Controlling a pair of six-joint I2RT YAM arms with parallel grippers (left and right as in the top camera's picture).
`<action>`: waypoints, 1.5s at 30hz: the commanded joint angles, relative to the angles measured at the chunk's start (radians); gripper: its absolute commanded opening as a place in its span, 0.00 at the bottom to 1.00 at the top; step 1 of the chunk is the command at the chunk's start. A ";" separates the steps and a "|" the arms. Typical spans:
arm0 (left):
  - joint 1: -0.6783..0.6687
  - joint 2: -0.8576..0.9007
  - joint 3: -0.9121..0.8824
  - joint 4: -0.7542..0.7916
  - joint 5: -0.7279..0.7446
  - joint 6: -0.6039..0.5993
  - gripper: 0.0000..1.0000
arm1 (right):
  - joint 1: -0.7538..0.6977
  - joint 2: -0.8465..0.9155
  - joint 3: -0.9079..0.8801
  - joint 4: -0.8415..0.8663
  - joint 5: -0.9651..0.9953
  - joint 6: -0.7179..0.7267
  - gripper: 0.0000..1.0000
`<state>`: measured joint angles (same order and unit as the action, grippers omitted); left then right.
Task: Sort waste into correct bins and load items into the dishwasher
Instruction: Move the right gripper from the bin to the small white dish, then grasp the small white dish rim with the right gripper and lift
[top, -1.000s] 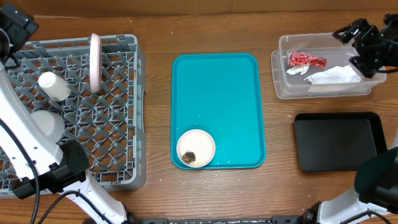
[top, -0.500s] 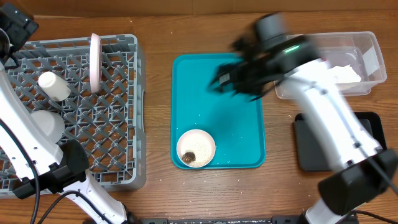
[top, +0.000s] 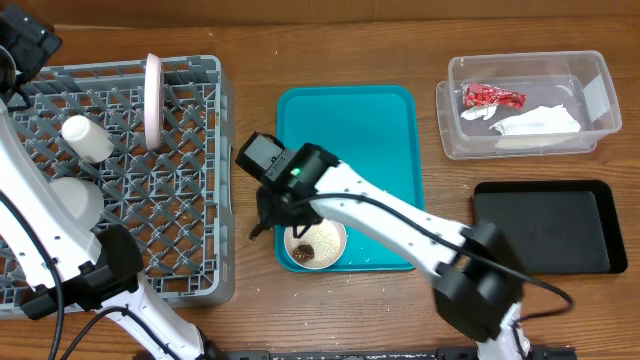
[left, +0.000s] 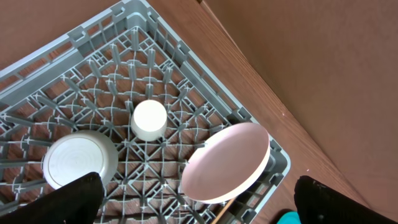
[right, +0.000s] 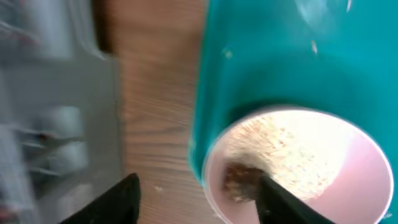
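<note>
The last bowl (top: 318, 240) sits at the near left corner of the teal tray (top: 350, 130), with rice grains (right: 292, 149) and a brown scrap (right: 239, 180) inside; you have yet to empty and rack it. Your right gripper (right: 199, 202) is moving in above its rim, jaws apart, grasping nothing. The clear tub (top: 590, 70) holds the red wrapper (top: 492, 96) and white napkin (top: 535, 122); the black tray (top: 545, 225) shows nothing. The rack (top: 190, 250) carries the plate (top: 153, 100) on edge, the cup (top: 85, 138) and another bowl (top: 72, 200). Your left gripper (left: 199, 202) hovers above, spread wide, empty.

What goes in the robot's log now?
left gripper: open, over dish rack | right gripper: part open, above bowl rim | bowl: on teal tray, rice and scrap inside
</note>
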<state>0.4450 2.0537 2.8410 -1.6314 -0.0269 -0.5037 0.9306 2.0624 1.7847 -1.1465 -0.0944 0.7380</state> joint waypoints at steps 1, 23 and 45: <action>0.000 0.003 0.001 0.001 -0.006 -0.020 1.00 | -0.002 0.042 -0.007 -0.018 -0.028 0.051 0.59; 0.000 0.003 0.001 0.001 -0.006 -0.020 1.00 | 0.025 0.162 -0.007 0.034 -0.104 0.013 0.40; 0.000 0.003 0.001 0.001 -0.006 -0.020 1.00 | -0.009 0.161 0.130 -0.198 0.206 -0.027 0.04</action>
<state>0.4450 2.0537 2.8410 -1.6310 -0.0269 -0.5037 0.9501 2.2189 1.8507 -1.3224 0.0006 0.7105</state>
